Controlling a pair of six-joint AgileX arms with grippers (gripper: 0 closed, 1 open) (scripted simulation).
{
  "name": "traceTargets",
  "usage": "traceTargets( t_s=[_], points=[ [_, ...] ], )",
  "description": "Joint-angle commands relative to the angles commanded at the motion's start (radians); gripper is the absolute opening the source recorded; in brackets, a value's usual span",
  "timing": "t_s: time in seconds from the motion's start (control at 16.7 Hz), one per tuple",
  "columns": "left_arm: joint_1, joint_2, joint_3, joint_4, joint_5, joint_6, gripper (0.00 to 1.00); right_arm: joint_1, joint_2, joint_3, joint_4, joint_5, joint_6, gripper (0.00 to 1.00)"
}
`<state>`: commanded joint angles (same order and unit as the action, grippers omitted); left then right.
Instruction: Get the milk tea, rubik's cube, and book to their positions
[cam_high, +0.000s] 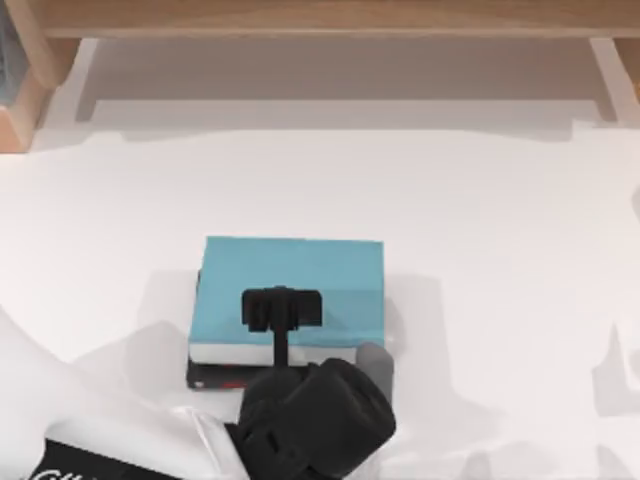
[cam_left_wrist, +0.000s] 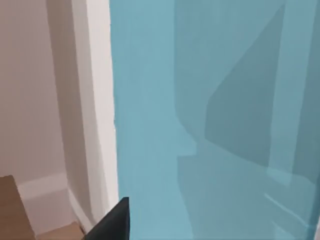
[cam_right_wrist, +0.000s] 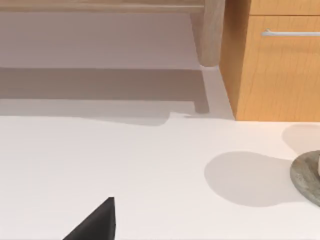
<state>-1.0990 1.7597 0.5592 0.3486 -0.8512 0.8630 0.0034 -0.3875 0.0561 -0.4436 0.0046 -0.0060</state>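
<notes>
Top view: my left gripper (cam_high: 281, 308) sits low over the book (cam_high: 300, 270), above the half of the light-blue cover nearer its white page edge. I cannot tell whether it is wide, narrow or touching the cover. The book lies flat on the white bench (cam_high: 500, 220), stacked on a black book (cam_high: 215, 376) whose edge with red lettering peeks out beneath the page edge. Beyond the book, a wooden shelf (cam_high: 320, 18) runs along the far side of the bench. In the left wrist view the blue cover is close up, with a dark fingertip (cam_left_wrist: 114, 224) at its edge. The right wrist view looks across bare bench, well apart from the book, toward a wooden cabinet (cam_right_wrist: 280, 70) and a round grey disc (cam_right_wrist: 306, 177); I cannot tell how my right gripper stands.
</notes>
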Motion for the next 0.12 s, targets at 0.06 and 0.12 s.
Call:
traceTargets(
  t_s=[0.06, 0.12],
  points=[
    [0.000, 0.000, 0.000, 0.000, 0.000, 0.000, 1.00, 0.000, 0.000, 0.000, 0.000, 0.000, 0.000, 1.00],
    [0.000, 0.000, 0.000, 0.000, 0.000, 0.000, 1.00, 0.000, 0.000, 0.000, 0.000, 0.000, 0.000, 1.00]
  ],
)
